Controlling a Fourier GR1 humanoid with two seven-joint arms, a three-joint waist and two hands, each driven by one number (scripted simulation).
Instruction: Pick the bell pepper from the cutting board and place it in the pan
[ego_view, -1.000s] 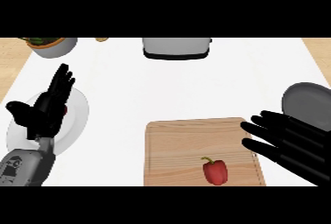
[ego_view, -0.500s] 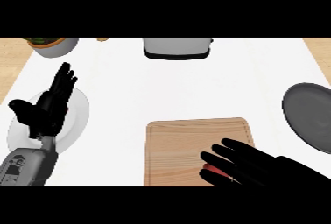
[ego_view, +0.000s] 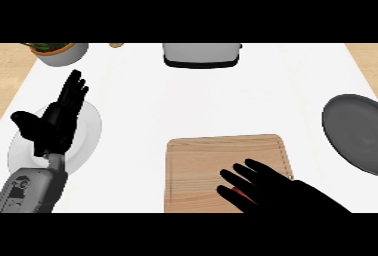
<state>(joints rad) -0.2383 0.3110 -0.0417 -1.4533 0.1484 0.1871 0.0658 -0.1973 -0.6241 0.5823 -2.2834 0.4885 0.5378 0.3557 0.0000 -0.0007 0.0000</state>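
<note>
Down at the near edge of the white table (ego_view: 221, 100), the right hand (ego_view: 284, 192) lies over the near right part of the wooden cutting board (ego_view: 203, 170), its dark fingers (ego_view: 240, 179) stretched out side by side and pointing toward the far left. They look straight rather than curled, spread a little apart from one another. Only a thin sliver of red shows beneath them: that is the bell pepper (ego_view: 241, 194), on the board near its near edge and almost wholly covered by the hand. Whether the fingers touch the pepper or hover just above it cannot be told from this view. The board itself sits near the middle of the table's near edge, lying flat. The pan (ego_view: 353, 131), a dark grey round shape, rests at the right edge of the table, well apart from the board and partly cut off by the view's border. At the left edge, the left hand (ego_view: 52, 125) is open and resting with fingers up, showing over a white plate (ego_view: 88, 135) that lies there; its grey forearm (ego_view: 29, 187) comes in from the near left corner. At the far edge, near the middle, stands a grey toaster (ego_view: 201, 54), and at the far left corner a pale pot (ego_view: 63, 54) holds something green.
</note>
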